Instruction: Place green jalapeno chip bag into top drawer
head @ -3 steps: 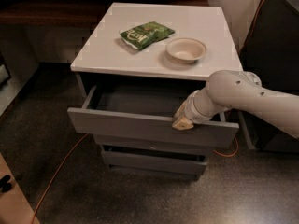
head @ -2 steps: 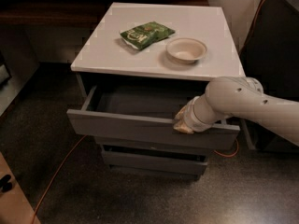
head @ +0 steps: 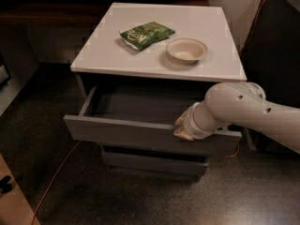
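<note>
green jalapeno chip bag lies on the table; top drawer stands open, gripper at its front rim, spread or pressed together i cannot tell. next move, i judge: reach for the bag.

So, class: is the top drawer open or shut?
Open: the top drawer juts out, its inside in view. The end effector sits at its front rim; the green jalapeno chip bag lies on the cabinet top.

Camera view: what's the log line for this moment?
top drawer: open | green jalapeno chip bag: on cabinet top | gripper: at drawer front
</note>
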{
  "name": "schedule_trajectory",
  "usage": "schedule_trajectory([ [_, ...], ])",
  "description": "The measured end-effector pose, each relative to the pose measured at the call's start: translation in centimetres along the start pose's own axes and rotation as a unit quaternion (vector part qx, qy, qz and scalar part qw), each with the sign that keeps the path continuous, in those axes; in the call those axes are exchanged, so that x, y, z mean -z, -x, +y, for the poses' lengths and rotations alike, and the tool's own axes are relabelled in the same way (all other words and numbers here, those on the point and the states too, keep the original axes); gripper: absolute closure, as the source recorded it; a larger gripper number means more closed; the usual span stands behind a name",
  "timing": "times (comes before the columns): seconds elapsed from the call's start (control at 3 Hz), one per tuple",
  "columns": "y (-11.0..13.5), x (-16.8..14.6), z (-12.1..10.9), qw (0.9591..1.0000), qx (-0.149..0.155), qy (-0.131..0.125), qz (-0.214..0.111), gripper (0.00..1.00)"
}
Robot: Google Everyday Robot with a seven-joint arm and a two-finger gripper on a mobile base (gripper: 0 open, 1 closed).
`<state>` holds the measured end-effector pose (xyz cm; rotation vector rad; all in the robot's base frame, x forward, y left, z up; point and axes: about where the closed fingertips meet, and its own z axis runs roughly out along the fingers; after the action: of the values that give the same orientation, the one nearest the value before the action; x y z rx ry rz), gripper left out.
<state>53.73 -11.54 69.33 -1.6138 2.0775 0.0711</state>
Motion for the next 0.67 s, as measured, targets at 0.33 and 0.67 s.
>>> schedule_trajectory([
  [0.33,0.22,0.5,1.33,1.0,0.003,0.002,0.003,1.0],
  [0.67,0.39,0.72,1.76,1.0,0.005,0.003,0.003,1.0],
])
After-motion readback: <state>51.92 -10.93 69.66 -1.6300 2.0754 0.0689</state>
